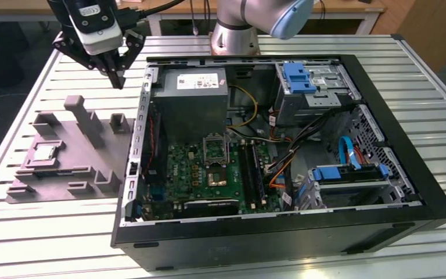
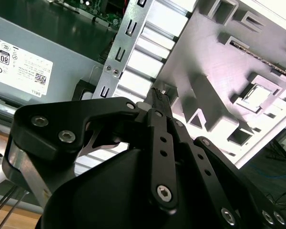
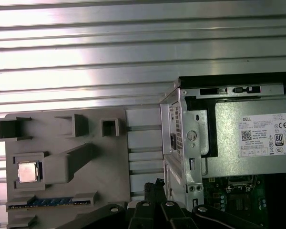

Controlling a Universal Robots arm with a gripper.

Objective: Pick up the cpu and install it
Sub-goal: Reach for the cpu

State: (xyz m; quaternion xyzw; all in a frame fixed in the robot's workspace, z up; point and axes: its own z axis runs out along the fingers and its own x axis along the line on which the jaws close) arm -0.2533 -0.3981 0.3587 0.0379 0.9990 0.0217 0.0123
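Spanning the frame, a ribbed metal desk [image 1: 432,104] carries a grey tray [image 1: 60,174] at the exterior view's left and an open computer case [image 1: 285,232] at its right. The cpu [image 1: 45,153] sits in a tray pocket, left of centre. Upper left, the tool [image 1: 118,82] hangs over bare slats beside the case's rim, fingers together, well apart from the cpu
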